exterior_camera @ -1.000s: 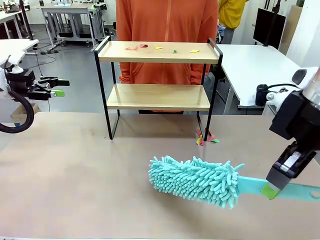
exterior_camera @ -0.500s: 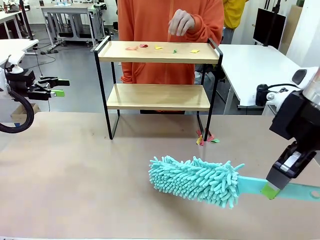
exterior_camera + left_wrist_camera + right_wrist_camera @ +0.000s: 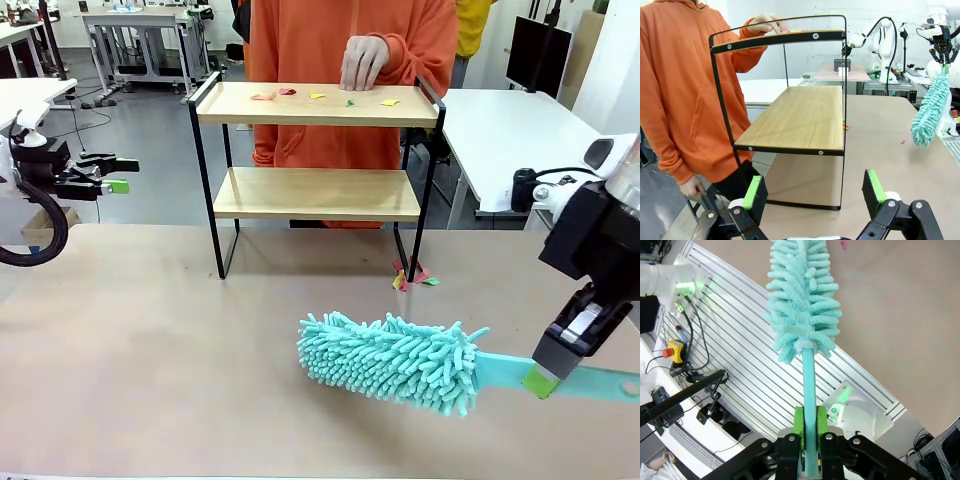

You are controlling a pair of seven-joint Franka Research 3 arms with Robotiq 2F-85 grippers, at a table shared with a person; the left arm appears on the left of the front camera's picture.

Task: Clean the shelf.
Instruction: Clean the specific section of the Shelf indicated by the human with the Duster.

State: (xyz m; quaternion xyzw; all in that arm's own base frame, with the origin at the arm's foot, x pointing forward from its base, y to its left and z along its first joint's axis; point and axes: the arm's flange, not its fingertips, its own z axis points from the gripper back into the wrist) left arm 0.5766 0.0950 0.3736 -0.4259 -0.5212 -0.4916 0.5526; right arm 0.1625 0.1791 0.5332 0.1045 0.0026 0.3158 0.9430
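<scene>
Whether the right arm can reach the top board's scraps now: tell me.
Probably not safely: the person's hand sits among the scraps on the top board; otherwise the duster has a free way.

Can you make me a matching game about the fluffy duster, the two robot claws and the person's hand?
Things:
1. duster
2. left gripper
3. right gripper
4. person's hand

States:
A. open, holding nothing
B. over the top board of the shelf
C. teal and fluffy
D. shut on a teal handle

Pairs: 1-C, 2-A, 3-D, 4-B
</scene>
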